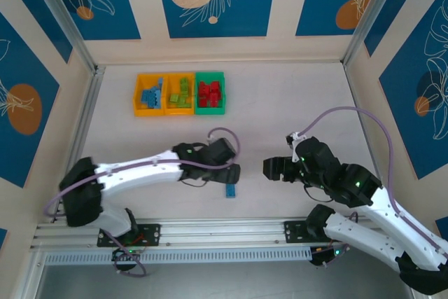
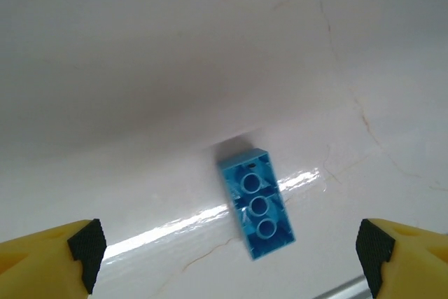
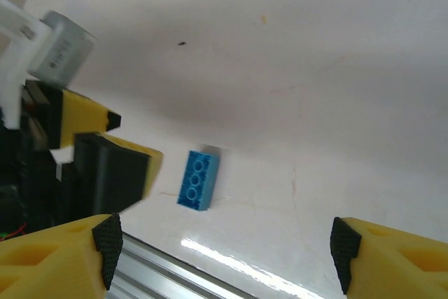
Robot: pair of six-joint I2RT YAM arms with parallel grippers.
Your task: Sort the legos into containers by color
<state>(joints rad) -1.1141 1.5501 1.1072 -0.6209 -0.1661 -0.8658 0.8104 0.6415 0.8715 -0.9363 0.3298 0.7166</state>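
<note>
We are seeing one blue lego lying hollow side up near the table's near edge. The left gripper and right gripper are standing spread, empty. We are judging it light, rigid, slick: pinching its long sides suits.

No legible text, label, brand, number or sign on any visible surface

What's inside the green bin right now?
The green bin holds a heap of red legos; no other colour shows. They cover its floor, so the count and anything beneath them can't be seen.
</note>
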